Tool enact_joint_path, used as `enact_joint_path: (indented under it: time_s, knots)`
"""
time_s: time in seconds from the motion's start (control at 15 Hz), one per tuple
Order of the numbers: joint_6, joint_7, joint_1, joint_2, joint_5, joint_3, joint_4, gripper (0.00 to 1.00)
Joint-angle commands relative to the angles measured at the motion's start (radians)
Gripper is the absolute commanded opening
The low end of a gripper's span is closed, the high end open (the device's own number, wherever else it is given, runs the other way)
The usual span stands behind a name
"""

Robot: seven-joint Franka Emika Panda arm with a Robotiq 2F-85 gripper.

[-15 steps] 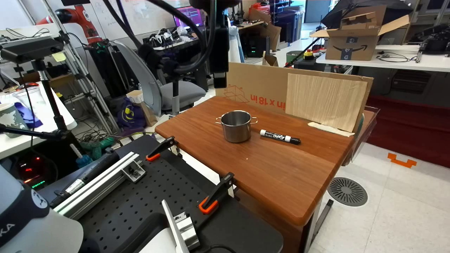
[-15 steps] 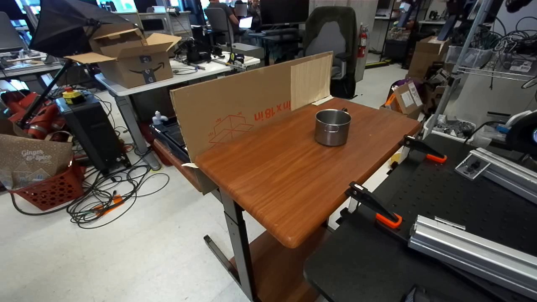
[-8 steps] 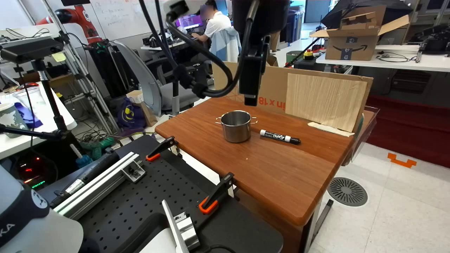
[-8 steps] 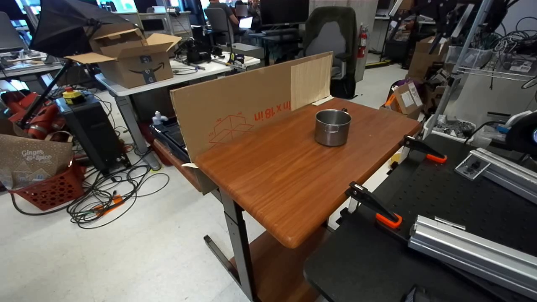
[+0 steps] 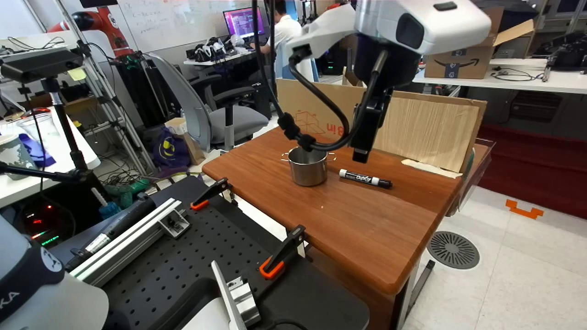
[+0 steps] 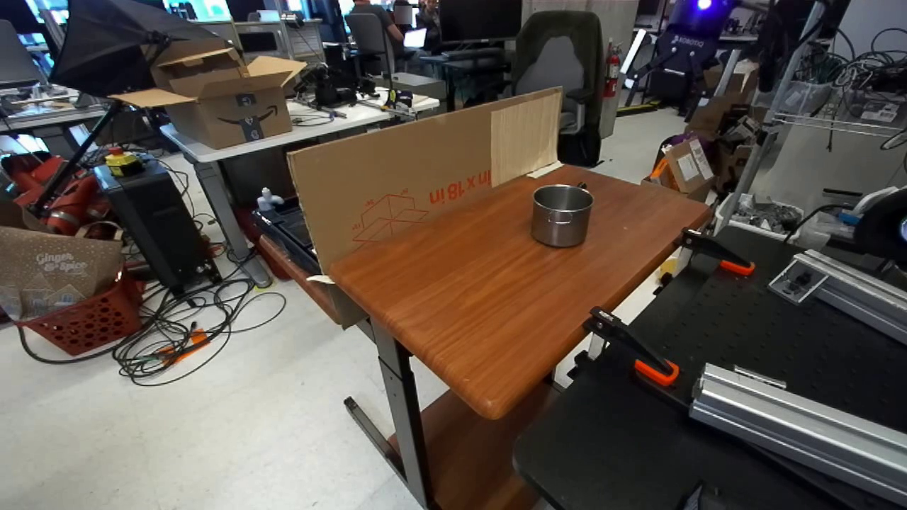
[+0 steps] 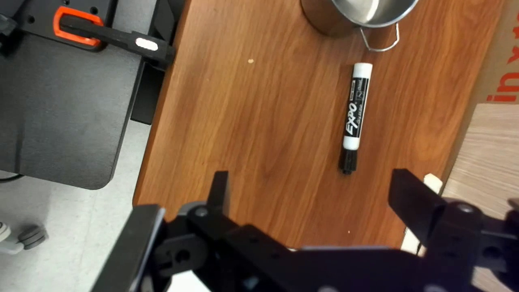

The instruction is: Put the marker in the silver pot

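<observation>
The marker (image 7: 357, 111) is a black and white pen with a black cap. It lies on the wooden table, beside the silver pot (image 7: 344, 18) and apart from it. In an exterior view the marker (image 5: 365, 178) lies right of the pot (image 5: 309, 170), which stands upright. In an exterior view the pot (image 6: 561, 218) hides most of the marker; only a dark end shows behind its rim. My gripper (image 7: 311, 173) is open and empty, its fingers wide apart. In an exterior view the gripper (image 5: 360, 156) hangs above the table, over and behind the marker.
A cardboard sheet (image 6: 397, 184) with a pale wood panel (image 5: 424, 130) stands along the table's far edge. Black clamps with orange parts (image 5: 284, 252) grip the edge of the black board beside the wooden table (image 5: 357, 229). A black perforated board (image 5: 192, 256) adjoins the near side.
In an exterior view the gripper has moved right and down, from left of the pot to near the marker. The marker and the pot have not moved.
</observation>
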Motion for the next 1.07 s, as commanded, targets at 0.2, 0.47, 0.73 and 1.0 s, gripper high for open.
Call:
enact_joint_path:
  time_s: [0.2,0.47,0.73,1.0]
  knots:
    - [0.006,0.144,0.039,0.218,-0.025,-0.006,0.177,1.0]
    - [-0.002,0.22,0.079,0.321,-0.05,-0.007,0.27,1.0]
    - [-0.007,0.299,0.114,0.412,-0.095,-0.011,0.355,1.0]
    - [-0.017,0.343,0.127,0.493,-0.125,-0.008,0.423,1.0]
